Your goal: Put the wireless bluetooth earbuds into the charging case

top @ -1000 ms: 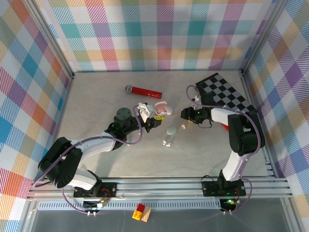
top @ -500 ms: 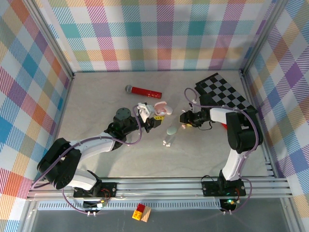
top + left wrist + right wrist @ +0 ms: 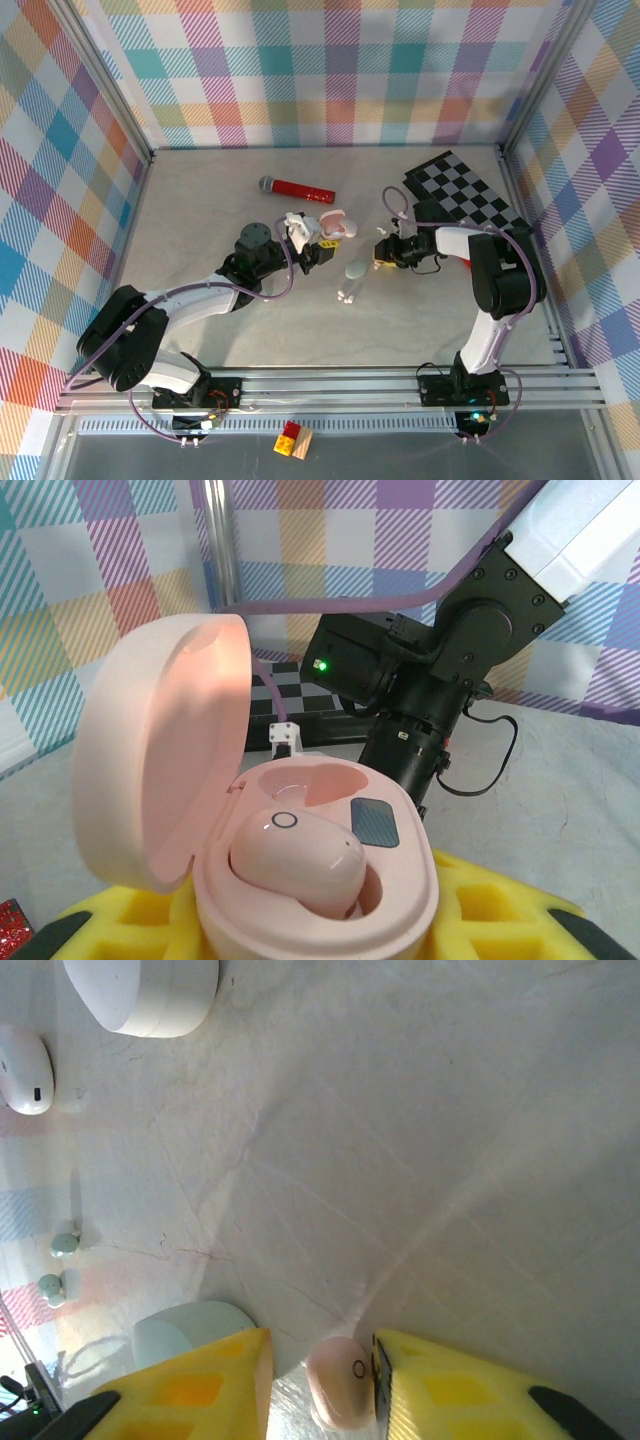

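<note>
Right end effector (image 3: 322,1390) stands low on the worktop (image 3: 450,1160), near the right of the pink charging case (image 3: 400,890). Its pads sit narrow around the loose pink earbud (image 3: 340,1397), one touching, the other just apart. Left end effector (image 3: 318,240) clamps that open case, one earbud (image 3: 295,855) seated inside. The step looks like the pick. Next calls for a firm pinch, a lift, then alignment over the empty socket (image 3: 300,780).

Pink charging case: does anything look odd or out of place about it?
The pink charging case is open with one pink earbud seated; its other well is empty. The second pink earbud lies loose on the table, between the fingers of the right hand.
</note>
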`<action>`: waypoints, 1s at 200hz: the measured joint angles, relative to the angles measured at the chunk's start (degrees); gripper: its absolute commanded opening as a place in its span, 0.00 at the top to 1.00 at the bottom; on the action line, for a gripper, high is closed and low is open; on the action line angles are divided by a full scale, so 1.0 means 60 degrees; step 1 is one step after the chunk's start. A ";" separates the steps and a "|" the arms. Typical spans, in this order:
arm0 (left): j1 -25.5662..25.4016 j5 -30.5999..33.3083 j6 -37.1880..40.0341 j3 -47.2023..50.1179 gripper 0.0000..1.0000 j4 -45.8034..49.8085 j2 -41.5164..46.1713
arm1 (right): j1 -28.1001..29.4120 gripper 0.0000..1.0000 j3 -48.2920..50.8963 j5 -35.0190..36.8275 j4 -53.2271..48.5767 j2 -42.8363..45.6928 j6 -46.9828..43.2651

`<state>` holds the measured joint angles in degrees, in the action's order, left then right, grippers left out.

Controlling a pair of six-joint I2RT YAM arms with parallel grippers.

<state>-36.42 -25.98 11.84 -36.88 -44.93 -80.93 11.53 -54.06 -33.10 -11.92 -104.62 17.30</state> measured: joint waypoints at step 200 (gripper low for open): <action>0.0000 -0.0015 0.0000 0.0000 0.67 -0.0040 -0.0109 | 0.0219 0.80 0.0113 0.0335 -0.0270 0.0076 -0.0251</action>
<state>-36.42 -26.06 11.84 -36.88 -45.17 -81.58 12.84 -53.39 -31.09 -13.54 -104.16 15.79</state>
